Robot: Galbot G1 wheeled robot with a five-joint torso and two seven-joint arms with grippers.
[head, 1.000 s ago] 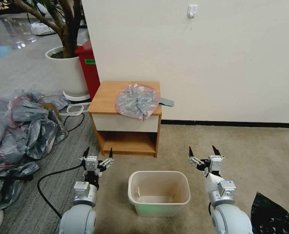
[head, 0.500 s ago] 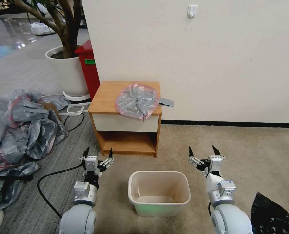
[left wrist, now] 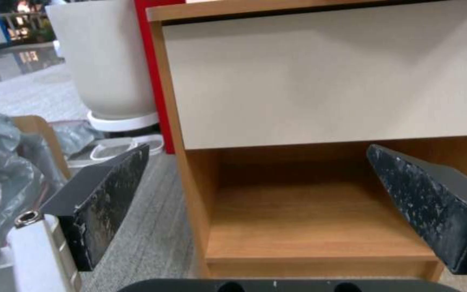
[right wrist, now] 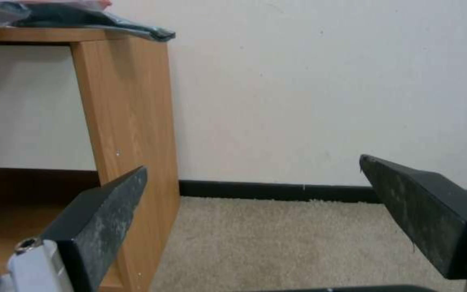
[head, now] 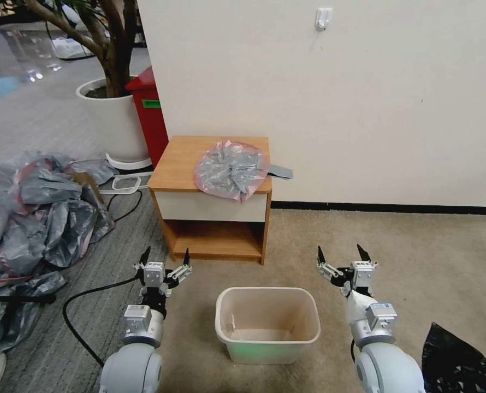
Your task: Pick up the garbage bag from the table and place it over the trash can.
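Open carpet [head: 418,245] right of table [head: 210,164]; trash can [head: 267,322] between arms; bag heap [head: 30,213] crowds left.

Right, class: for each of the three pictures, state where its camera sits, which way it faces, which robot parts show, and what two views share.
Head view: high on the robot, facing forward and down at the cream rectangular plastic trash can, the light-brown wooden table and the crinkly grey pink-rimmed garbage bag; left gripper and right gripper show, fingers open.
Left wrist view: low, facing the table's white drawer front and open shelf; its fingers show.
Right wrist view: low, facing the table's side and the wall; its fingers show.
Shared: all views show the table.
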